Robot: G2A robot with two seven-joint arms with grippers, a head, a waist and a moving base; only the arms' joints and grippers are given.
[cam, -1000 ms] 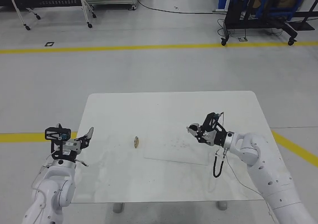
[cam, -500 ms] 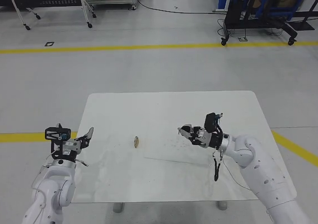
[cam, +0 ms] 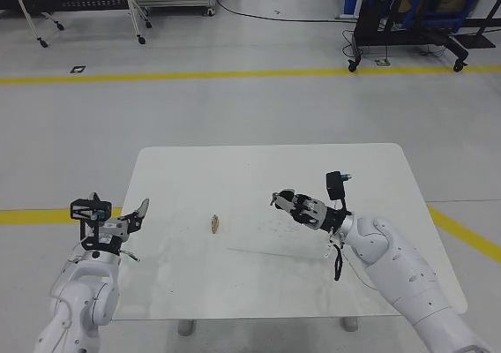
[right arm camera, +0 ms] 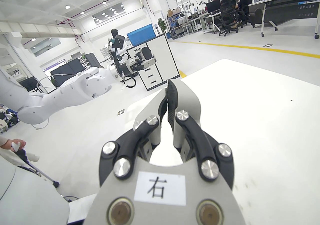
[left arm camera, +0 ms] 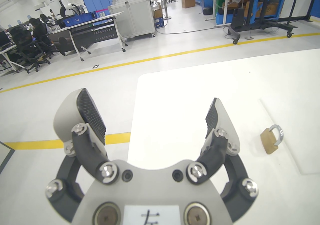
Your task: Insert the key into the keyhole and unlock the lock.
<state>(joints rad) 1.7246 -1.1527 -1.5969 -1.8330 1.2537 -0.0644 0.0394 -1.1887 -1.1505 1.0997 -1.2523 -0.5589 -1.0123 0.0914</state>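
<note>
A small brass padlock (cam: 214,223) with a silver shackle lies on the white table (cam: 189,168), left of centre; the left wrist view shows the padlock (left arm camera: 271,139) off to one side of my fingers. My left gripper (cam: 138,212) hangs open and empty over the table's left edge, its ribbed pads (left arm camera: 91,113) wide apart around the left gripper's midpoint (left arm camera: 150,103). My right gripper (cam: 279,196) is above the table right of the padlock, pointing toward it. The right gripper (right arm camera: 170,86) has its pads pressed together. Whether a key sits between them cannot be made out.
A thin pale mat (cam: 277,238) lies flat on the table just right of the padlock, also seen as the mat (left arm camera: 287,136) in the left wrist view. A black cable (cam: 337,260) dangles from my right forearm. Yellow floor lines and wheeled racks stand beyond the table.
My right gripper has travelled left across the table toward the padlock, staying shut. The left arm and the padlock have not moved.
</note>
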